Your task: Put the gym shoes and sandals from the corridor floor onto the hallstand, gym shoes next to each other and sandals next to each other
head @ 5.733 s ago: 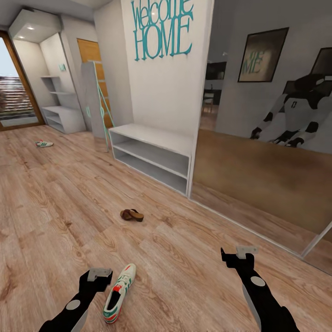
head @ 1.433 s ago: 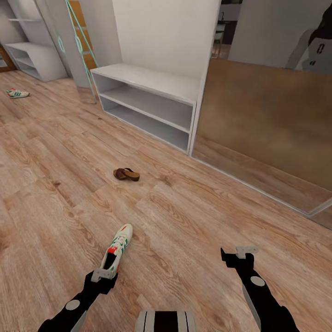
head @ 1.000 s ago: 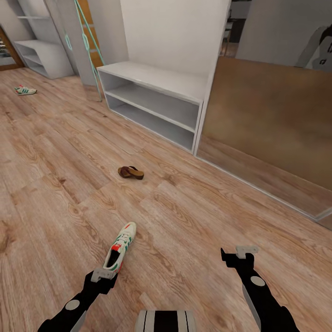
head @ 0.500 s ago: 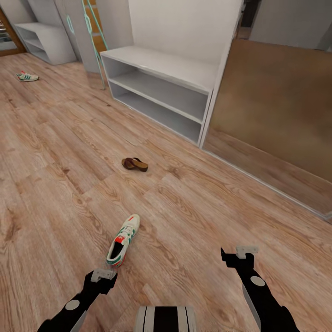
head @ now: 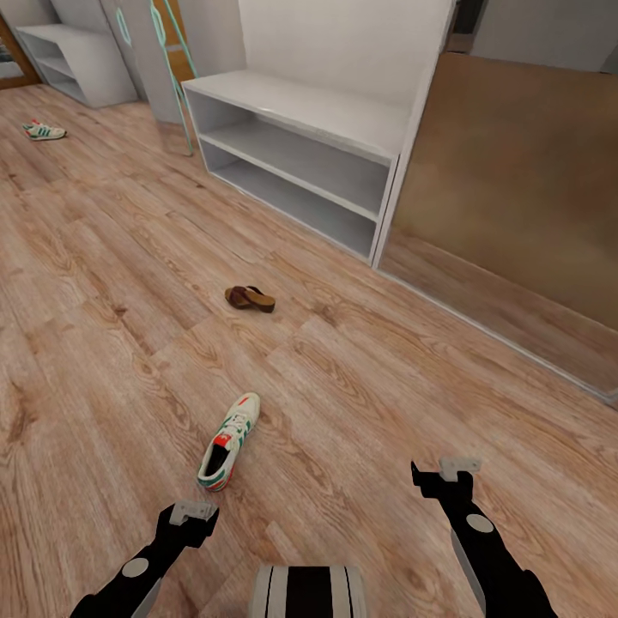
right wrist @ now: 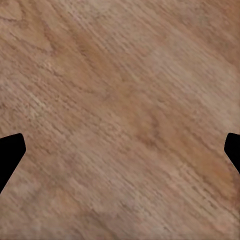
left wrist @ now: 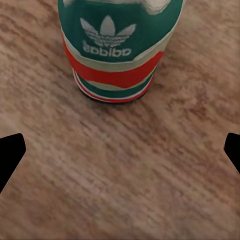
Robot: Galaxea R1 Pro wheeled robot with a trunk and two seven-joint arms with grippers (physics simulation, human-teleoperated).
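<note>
One gym shoe (head: 227, 440) lies on the corridor floor (head: 112, 343), toe pointing away, just ahead of my left gripper (head: 190, 513). In the left wrist view its green and red heel (left wrist: 117, 50) sits beyond the open gripper (left wrist: 120, 152), clear of the fingertips (left wrist: 10, 155). A second gym shoe (head: 45, 131) lies far off at the left. A brown sandal (head: 250, 298) rests mid-floor. My right gripper (head: 455, 470) hangs open over bare planks (right wrist: 120, 120). The hallstand (head: 69, 56) stands at the far left corner.
A low white shelf bench (head: 300, 154) with two open tiers stands against the wall ahead. A mirrored sliding door (head: 515, 197) runs along the right. A teal ladder-like frame (head: 176, 51) leans left of the bench. My trunk (head: 307, 592) shows at the bottom edge.
The camera has moved and the whole view has shifted. My left gripper, which was over the near gym shoe's heel, now sits a short way behind it. Both grippers stay open.
</note>
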